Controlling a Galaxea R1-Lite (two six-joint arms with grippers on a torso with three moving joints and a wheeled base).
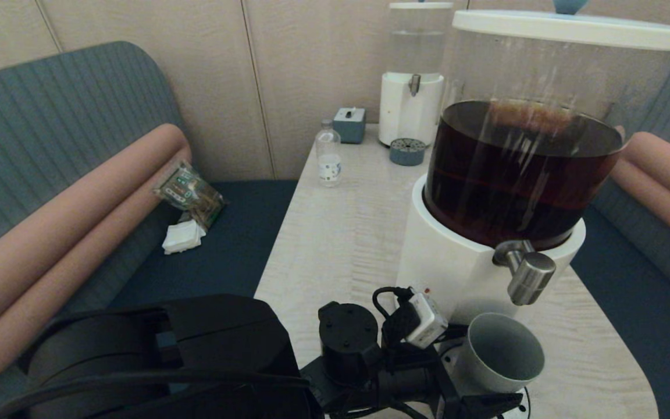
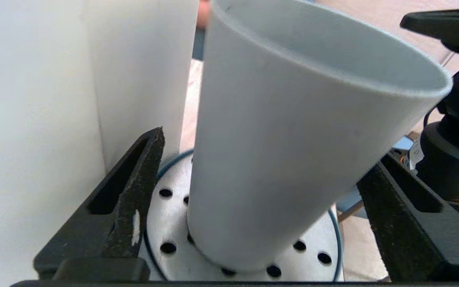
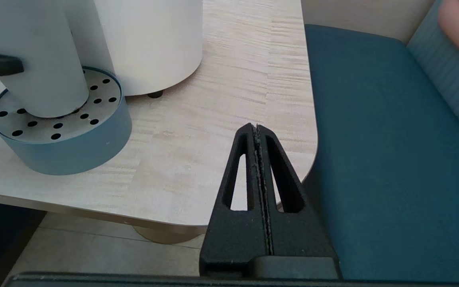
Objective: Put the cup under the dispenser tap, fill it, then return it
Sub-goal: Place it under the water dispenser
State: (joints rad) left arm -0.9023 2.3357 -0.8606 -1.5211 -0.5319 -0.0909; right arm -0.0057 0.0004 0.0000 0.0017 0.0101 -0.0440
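The grey cup [image 1: 503,352] stands upright on a round perforated drip tray [image 3: 66,147], just below and in front of the brushed-steel dispenser tap [image 1: 530,276]. The tap sticks out of the white base of the big dispenser [image 1: 457,262], which holds dark brown liquid. My left gripper [image 2: 269,151] is open around the cup [image 2: 293,139]. One finger [image 2: 134,191] stands clear of the cup wall, and the other sits close beside it. The cup looks empty inside. My right gripper [image 3: 256,127] is shut on nothing, low by the table's front right corner.
At the back of the table [image 1: 341,244] stand a smaller clear-liquid dispenser [image 1: 410,87] with its own drip tray [image 1: 407,151], a glass bottle [image 1: 328,154] and a small grey box [image 1: 349,123]. A snack packet [image 1: 189,195] and tissue lie on the left sofa seat.
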